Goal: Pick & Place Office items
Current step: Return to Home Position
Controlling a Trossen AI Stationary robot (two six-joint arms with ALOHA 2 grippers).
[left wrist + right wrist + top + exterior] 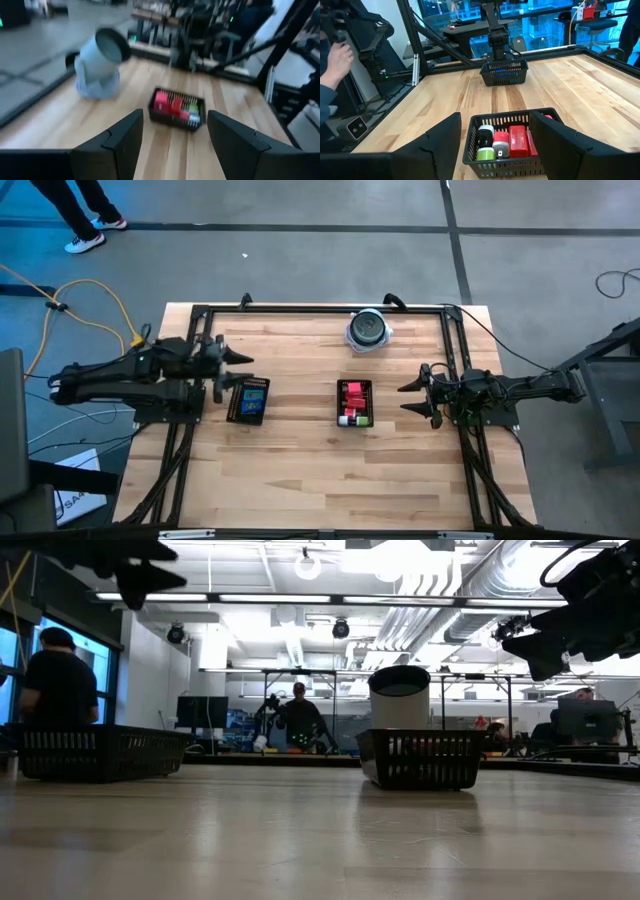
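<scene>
Right gripper (495,119) spread, empty, lower frame; left gripper (175,114) likewise; charger adapters (518,140) in mesh bin (470,150) (sorting apparently complete).

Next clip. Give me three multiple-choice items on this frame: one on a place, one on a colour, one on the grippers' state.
1. Where do the red pieces lie?
A. in the left tray
B. in the right tray
C. held by an arm

2. What colour shows among the left tray's contents?
A. green
B. pink
C. blue

3. How do the left gripper and right gripper stand?
A. both open, empty
B. both shut on pieces
C. one open, one shut

Answers:
1 B, the high view shows red in the tray nearer the right arm.
2 C, a blue piece lies among dark ones there.
3 A, each wrist view shows an open gap between the fingers, with nothing held.
</scene>
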